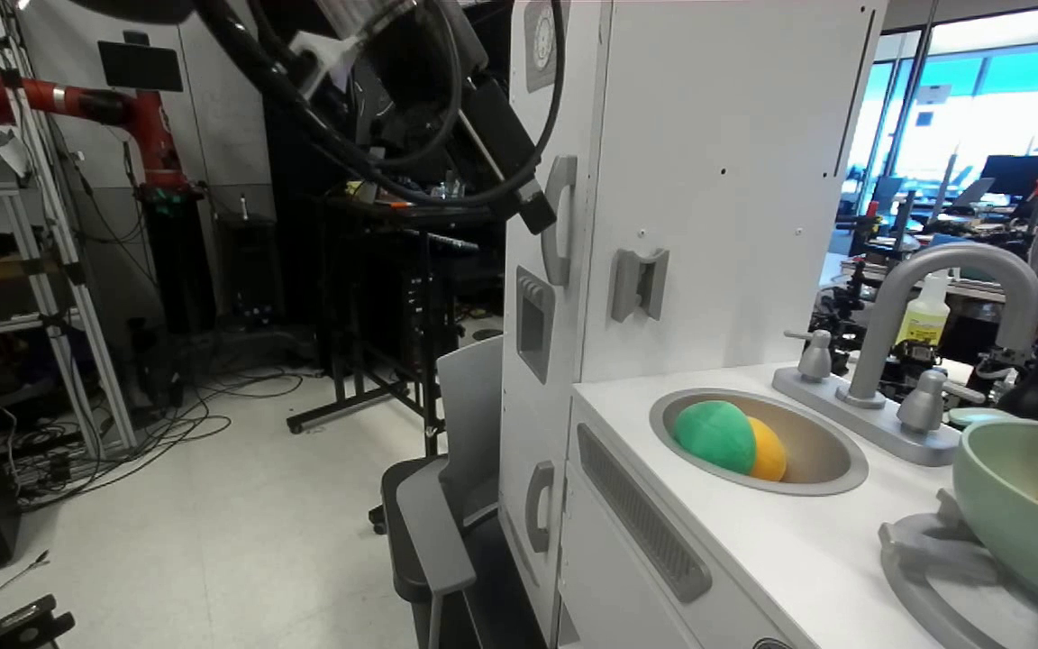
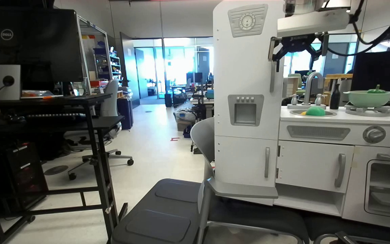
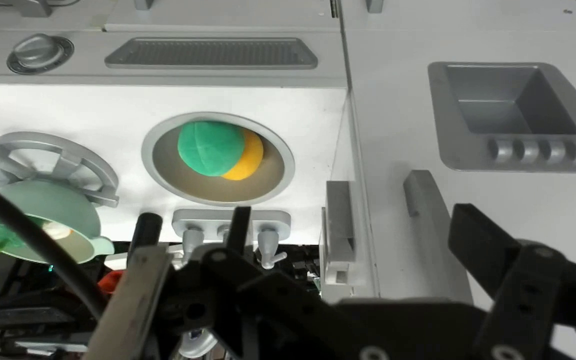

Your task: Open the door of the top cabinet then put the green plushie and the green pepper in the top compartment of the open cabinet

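The top cabinet door [image 2: 242,71] is a tall white panel, shut, with a long grey bar handle [image 2: 272,79]. The top compartment is hidden behind it. My gripper [image 2: 295,61] is open and empty at the upper part of this handle. In the wrist view the handle [image 3: 438,245] shows between the spread fingers [image 3: 350,217], nearer the right one; I cannot tell if they touch. The green plushie [image 1: 714,436] lies in the sink, also in the wrist view [image 3: 210,148]. The green pepper [image 2: 376,89] is in a pale green bowl, partly hidden.
A yellow ball [image 3: 245,160] lies against the plushie in the grey sink [image 3: 283,172]. A faucet [image 1: 888,333] stands behind. The bowl [image 1: 1015,523] sits on a grey burner. A grey holder [image 1: 639,284] juts from the cabinet's side. A grey chair [image 2: 242,189] stands before the cabinet.
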You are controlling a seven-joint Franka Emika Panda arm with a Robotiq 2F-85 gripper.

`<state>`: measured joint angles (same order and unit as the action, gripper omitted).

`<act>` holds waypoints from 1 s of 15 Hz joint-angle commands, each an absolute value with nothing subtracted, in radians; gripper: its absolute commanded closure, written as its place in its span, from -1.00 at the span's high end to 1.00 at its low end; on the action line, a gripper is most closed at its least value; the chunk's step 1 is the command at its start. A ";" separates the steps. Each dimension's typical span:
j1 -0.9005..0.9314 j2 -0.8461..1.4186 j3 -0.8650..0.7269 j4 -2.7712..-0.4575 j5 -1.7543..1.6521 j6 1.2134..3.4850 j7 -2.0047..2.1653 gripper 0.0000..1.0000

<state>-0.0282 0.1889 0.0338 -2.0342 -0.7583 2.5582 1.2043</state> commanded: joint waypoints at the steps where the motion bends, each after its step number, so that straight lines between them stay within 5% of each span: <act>1: 0.048 0.308 -0.025 -1.898 -0.815 2.530 1.254 1.00; 15: 0.132 0.401 -0.113 -1.799 -0.843 2.550 1.259 1.00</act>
